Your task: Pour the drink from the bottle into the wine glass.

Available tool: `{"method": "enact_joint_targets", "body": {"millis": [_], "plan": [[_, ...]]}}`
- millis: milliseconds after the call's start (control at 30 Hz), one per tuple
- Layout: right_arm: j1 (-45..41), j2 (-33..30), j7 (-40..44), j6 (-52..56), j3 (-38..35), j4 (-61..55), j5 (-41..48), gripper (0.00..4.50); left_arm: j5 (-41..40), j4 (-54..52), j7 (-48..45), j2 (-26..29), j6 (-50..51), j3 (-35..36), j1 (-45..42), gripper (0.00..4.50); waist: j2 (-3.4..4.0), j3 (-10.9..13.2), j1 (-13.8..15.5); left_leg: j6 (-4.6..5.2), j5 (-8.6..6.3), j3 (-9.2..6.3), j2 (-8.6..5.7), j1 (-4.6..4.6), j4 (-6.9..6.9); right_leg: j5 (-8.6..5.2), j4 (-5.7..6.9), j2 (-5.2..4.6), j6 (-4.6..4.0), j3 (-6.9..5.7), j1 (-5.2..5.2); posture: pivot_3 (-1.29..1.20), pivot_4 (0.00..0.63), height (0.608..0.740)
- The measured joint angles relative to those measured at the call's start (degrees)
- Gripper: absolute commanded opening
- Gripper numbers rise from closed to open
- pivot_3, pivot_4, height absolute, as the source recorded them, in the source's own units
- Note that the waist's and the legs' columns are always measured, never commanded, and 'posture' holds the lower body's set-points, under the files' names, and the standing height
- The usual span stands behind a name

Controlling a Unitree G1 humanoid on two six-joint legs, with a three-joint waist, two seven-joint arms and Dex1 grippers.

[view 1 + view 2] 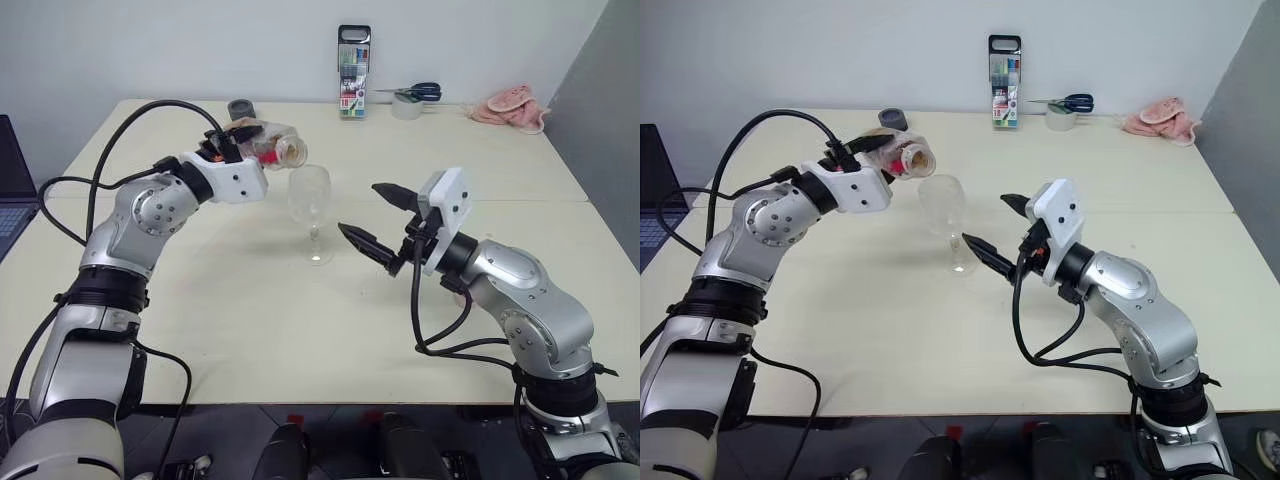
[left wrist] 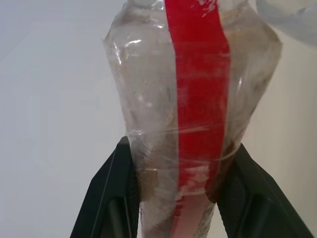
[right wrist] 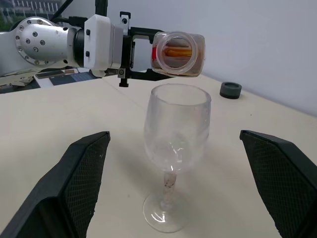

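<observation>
My left gripper [image 1: 240, 138] is shut on the middle of the bottle [image 1: 270, 143], a clear plastic one with a red label stripe [image 2: 198, 99]. It lies tipped on its side, its uncapped mouth [image 3: 177, 49] just above the rim of the wine glass [image 1: 310, 200]. A little amber drink [image 3: 173, 51] lies along the inside of the bottle. The glass stands upright on the table [image 1: 250, 330], and its bowl [image 3: 176, 129] looks empty. My right gripper [image 1: 358, 208] is open, level, close to the glass's right side; its fingers [image 3: 84, 178] point at the glass without touching.
At the back of the table stand a marker-pen case [image 1: 353, 58], scissors [image 1: 415, 92] on a tape roll [image 1: 405, 108], a pink cloth [image 1: 512, 108] and a grey roll [image 1: 240, 108]. A laptop [image 1: 12, 190] sits at the far left edge.
</observation>
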Motion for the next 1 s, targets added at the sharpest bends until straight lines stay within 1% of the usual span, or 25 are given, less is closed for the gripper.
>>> {"method": "enact_joint_targets", "body": {"millis": [233,533,1000], "plan": [[0.0,-0.6,0.7,2.8,0.2,-1.0,1.7,4.5,3.4,2.7,3.2,0.3,-2.4,-0.5,-2.7,1.66,0.0,0.0,-0.2,0.0,0.0,0.01,0.0,0.01,0.0,0.0,0.0,0.0,0.0,0.0,0.0,0.0,0.15,0.74],[0.0,-0.9,0.7,3.3,0.7,-1.2,2.2,4.5,6.6,7.7,6.4,0.4,-4.7,-2.3,-5.3,1.66,0.0,0.0,-0.3,0.0,0.0,-0.01,0.0,0.0,0.0,0.0,0.02,0.0,0.0,-0.02,-0.01,0.0,0.15,0.74],[0.4,0.4,-0.6,4.2,2.3,-2.5,2.1,4.5,10.7,10.5,10.9,1.4,-7.5,-5.0,-7.9,1.66,0.0,0.0,-0.3,0.0,0.0,0.01,-0.01,-0.01,0.01,0.0,0.03,0.0,0.0,-0.01,-0.02,0.0,0.15,0.74]]}}
